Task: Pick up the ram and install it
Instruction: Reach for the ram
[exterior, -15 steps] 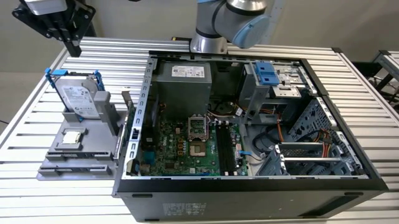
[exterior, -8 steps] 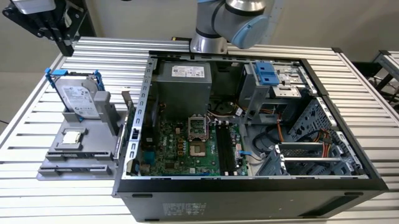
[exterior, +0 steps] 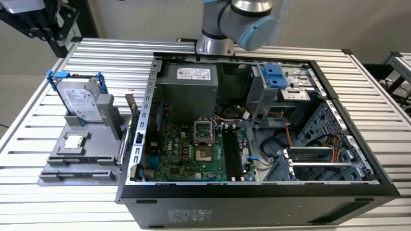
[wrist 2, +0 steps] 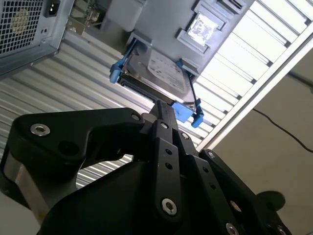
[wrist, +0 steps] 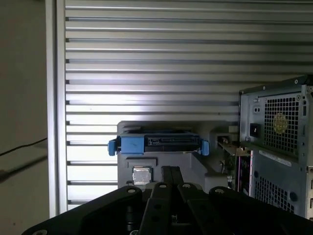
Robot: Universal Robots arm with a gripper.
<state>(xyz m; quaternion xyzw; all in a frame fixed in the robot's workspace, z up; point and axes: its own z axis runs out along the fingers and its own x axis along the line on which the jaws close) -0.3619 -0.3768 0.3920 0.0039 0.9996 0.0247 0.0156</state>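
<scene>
- Check the gripper [wrist 2: 161,109] in both wrist views. Its black fingers [wrist 2: 165,147] are together at the tips, with nothing clamped between them.
- Beyond the fingertips in both wrist views, note the hard drive [wrist 2: 159,73] in its blue-handled frame. It stands on edge in a grey holder [wrist 2: 161,24]. The gripper is apart from both.
- In the first wrist view, find the square silver chip [wrist: 141,175]. It lies flat on the holder, near the drive.
- Locate the ram [exterior: 131,107] in the exterior view. It is a thin stick set lengthwise in a long, low slot at the holder's front. It sits in front of the silver chip. It is too small for you to make out its chips.
- The ram stands outside the case, well apart from the long black slots [exterior: 234,153] on the green motherboard [exterior: 183,149].
- The slots lie just beside the processor socket [exterior: 204,142], towards the exterior view's right.
- The holder and the case rest side by side on a slatted metal table [exterior: 103,53].
- The arm [exterior: 234,19] rises at the table's far edge, behind the case.
</scene>
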